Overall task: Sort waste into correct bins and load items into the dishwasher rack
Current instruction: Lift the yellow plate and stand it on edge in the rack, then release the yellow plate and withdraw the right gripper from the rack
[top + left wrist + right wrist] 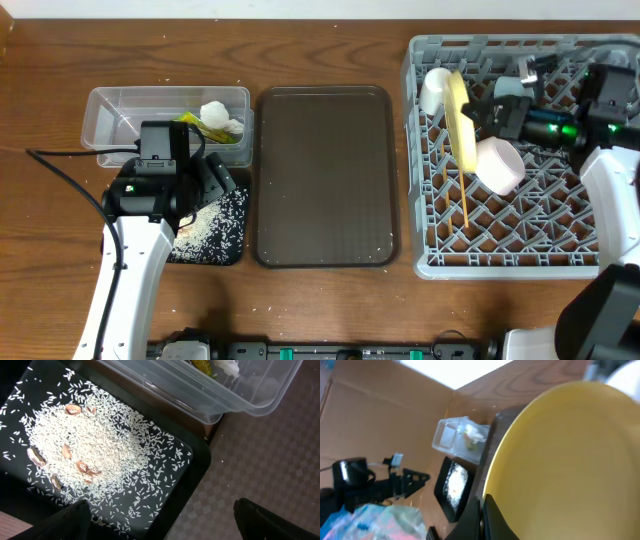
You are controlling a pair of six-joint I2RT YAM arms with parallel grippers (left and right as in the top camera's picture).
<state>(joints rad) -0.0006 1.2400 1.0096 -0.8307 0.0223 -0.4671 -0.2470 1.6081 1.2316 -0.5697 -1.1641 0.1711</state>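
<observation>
Pinching yellow plate (pixel 460 120) on edge with right gripper (pixel 479 112), upper right, to slot between pegs of dishwasher rack (pixel 500 268); poising left gripper (pixel 208 185) wide, empty, over black tray (pixel 215 256).

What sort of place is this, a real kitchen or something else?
Probably a robot test bench staged as a dish-clearing station, not a real kitchen: a bare wooden table, a grey dishwasher rack with a yellow plate standing in it, and what looks like a cardboard wall behind.

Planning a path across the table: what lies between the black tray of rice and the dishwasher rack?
A large dark brown serving tray lies flat there, seen in the overhead view.
</observation>
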